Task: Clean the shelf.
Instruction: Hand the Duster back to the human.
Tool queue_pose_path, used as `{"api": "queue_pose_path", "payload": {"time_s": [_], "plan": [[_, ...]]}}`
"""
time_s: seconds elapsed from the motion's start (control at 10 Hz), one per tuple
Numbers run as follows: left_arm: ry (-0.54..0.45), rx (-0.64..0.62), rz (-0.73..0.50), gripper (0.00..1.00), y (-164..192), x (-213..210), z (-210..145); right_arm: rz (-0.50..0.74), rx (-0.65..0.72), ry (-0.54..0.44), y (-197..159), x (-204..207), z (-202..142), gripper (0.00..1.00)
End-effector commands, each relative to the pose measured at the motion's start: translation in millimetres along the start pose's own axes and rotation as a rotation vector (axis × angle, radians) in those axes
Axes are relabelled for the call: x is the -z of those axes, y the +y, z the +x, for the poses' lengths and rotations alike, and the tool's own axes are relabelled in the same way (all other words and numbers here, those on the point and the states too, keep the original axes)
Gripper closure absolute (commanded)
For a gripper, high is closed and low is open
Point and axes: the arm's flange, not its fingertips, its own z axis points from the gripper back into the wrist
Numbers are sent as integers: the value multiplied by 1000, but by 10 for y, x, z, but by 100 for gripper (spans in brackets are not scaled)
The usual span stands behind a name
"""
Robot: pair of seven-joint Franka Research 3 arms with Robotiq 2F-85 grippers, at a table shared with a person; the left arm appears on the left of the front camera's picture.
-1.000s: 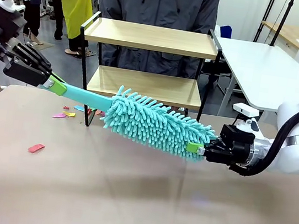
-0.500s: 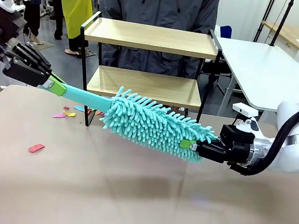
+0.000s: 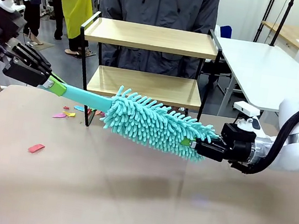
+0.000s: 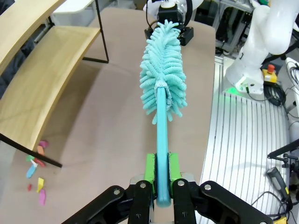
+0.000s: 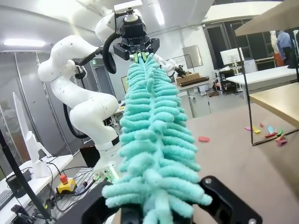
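The shelf (image 3: 149,37) stands at the table's far edge, two light wooden boards in a black frame; it also shows in the left wrist view (image 4: 42,88). A teal fluffy duster (image 3: 153,122) hangs aslant in front of it, above the table. My left gripper (image 3: 53,84) is shut on the duster's handle (image 4: 161,135). My right gripper (image 3: 187,143) is shut on the far tip of the fluffy head, its fingers buried in the fluff. In the right wrist view the duster (image 5: 149,140) runs away toward my left gripper (image 5: 139,56).
Small coloured paper scraps (image 3: 65,114) lie on the table by the shelf's left leg, and a red scrap (image 3: 36,148) lies nearer. A person (image 3: 159,2) stands behind the shelf. A white table (image 3: 267,67) stands at the back right.
My right gripper has stayed on the end of the duster's head. The left gripper and the duster have stayed in place.
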Motion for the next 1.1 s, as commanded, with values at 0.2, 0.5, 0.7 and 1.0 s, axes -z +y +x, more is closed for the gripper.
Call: {"api": "queue_pose_path", "payload": {"time_s": [0.2, 0.5, 0.7, 1.0], "plan": [[4, -2, -24, 30, -41, -37, 13, 0, 0, 0, 0, 0, 0, 100], [11, -20, 36, 0, -147, -518, 63, 0, 0, 0, 0, 0, 0, 100], [-3, -62, 33, 0, -121, -1086, -70, 0, 0, 0, 0, 0, 0, 100], [100, -166, 94, 0, -110, -1899, -533, 0, 0, 0, 0, 0, 0, 100]]}}
